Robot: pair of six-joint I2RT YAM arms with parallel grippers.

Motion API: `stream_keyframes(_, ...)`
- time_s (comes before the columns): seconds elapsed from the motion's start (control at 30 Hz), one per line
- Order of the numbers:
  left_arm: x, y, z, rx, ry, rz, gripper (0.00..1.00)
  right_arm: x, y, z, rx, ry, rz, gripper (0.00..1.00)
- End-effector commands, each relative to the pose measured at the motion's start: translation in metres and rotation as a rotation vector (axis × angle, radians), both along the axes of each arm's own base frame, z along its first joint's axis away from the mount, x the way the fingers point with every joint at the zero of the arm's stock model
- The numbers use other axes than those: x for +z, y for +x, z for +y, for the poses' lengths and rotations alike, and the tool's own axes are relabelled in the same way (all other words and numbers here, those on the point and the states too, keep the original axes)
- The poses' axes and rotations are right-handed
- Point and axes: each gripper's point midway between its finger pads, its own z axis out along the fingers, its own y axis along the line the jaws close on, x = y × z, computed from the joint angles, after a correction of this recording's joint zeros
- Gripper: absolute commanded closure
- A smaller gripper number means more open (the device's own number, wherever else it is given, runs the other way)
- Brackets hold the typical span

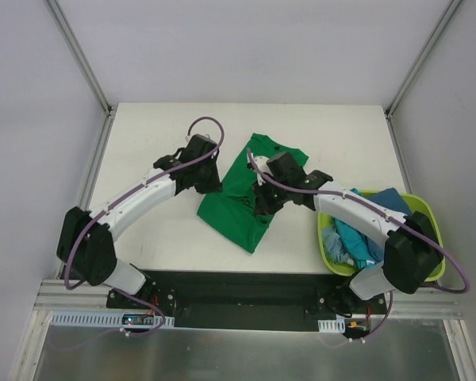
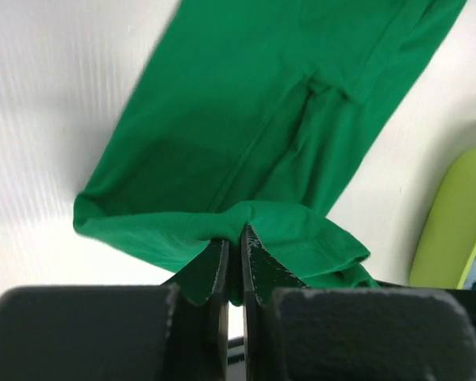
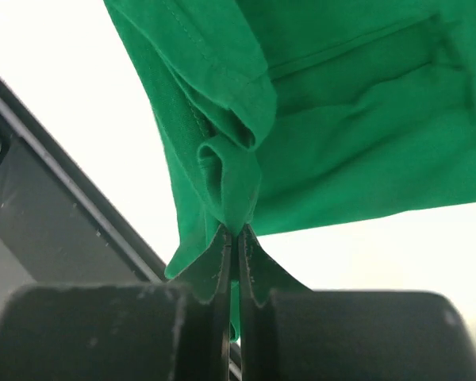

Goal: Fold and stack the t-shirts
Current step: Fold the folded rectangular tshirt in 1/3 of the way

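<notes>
1. The left gripper [image 2: 235, 238] was clenched on a pinch of the green shirt [image 1: 242, 202] at its left edge. In the left wrist view, cloth bunched up between the closed fingers.
2. The right gripper [image 3: 232, 234] was likewise clenched on a hemmed fold of the same shirt, on its right side.
3. Judgement: the holds sat on opposite edges, probably so that the held end could be lifted and folded over the rest of the shirt. Two grips would keep the cloth from collapsing into a heap.
4. The green shirt lay mid-table [image 1: 143, 143] between the arms. It was rumpled and narrow, ran diagonally from the far side toward the near edge, and was already partly folded.
5. The blue and teal shirts [image 1: 357, 234] lay heaped in the basket [image 1: 419, 205] at the right, apart from both grippers. Nothing was stacked.
</notes>
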Motion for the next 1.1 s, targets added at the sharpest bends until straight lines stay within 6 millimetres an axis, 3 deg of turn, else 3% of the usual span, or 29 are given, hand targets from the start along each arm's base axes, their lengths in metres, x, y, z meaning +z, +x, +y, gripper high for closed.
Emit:
stream_keyframes(0.0,0.006,0.045,0.002,-0.001,0.064,-0.06,1.0,0.008,0.034,-0.012,-0.015,-0.023,-0.022,1.0)
stream_keyframes(0.13,0.001,0.074,-0.008,-0.024,0.048,-0.04,1.0,-0.002,0.063,-0.024,-0.086,-0.034,0.015,1.0)
stream_keyframes(0.23,-0.008,0.085,-0.018,-0.068,0.016,-0.003,1.0,-0.009,0.075,-0.03,-0.106,-0.036,0.037,1.0)
stream_keyframes(0.53,-0.042,0.104,-0.021,-0.097,0.008,0.076,0.97,-0.046,0.109,-0.039,-0.16,-0.118,0.078,0.98)
stream_keyframes(0.67,-0.058,0.11,-0.027,-0.139,0.008,0.104,0.77,-0.056,0.138,-0.052,-0.253,-0.219,0.014,0.85)
stream_keyframes(0.7,-0.059,0.111,-0.027,-0.142,0.003,0.109,0.68,-0.057,0.148,-0.055,-0.27,-0.242,-0.008,0.75)
stream_keyframes(0.77,-0.055,0.115,-0.025,-0.139,0.0,0.095,0.59,-0.053,0.165,-0.066,-0.313,-0.297,-0.05,0.68)
stream_keyframes(0.83,-0.043,0.116,-0.019,-0.131,-0.014,0.076,0.38,-0.042,0.176,-0.08,-0.363,-0.363,-0.101,0.46)
stream_keyframes(0.9,-0.031,0.111,-0.01,-0.113,0.001,0.044,0.07,-0.026,0.175,-0.089,-0.405,-0.375,-0.135,0.35)
stream_keyframes(0.93,-0.025,0.108,-0.003,-0.096,0.019,0.026,0.01,-0.019,0.172,-0.092,-0.423,-0.36,-0.148,0.3)
stream_keyframes(1.0,-0.018,0.098,0.009,-0.073,0.046,0.003,0.01,-0.009,0.158,-0.089,-0.423,-0.299,-0.144,0.1)
stream_keyframes(1.03,-0.014,0.092,0.015,-0.058,0.055,-0.008,0.01,-0.006,0.15,-0.083,-0.406,-0.246,-0.137,0.04)
stream_keyframes(1.07,-0.017,0.084,0.021,-0.046,0.065,-0.001,0.01,0.003,0.141,-0.071,-0.356,-0.162,-0.137,0.04)
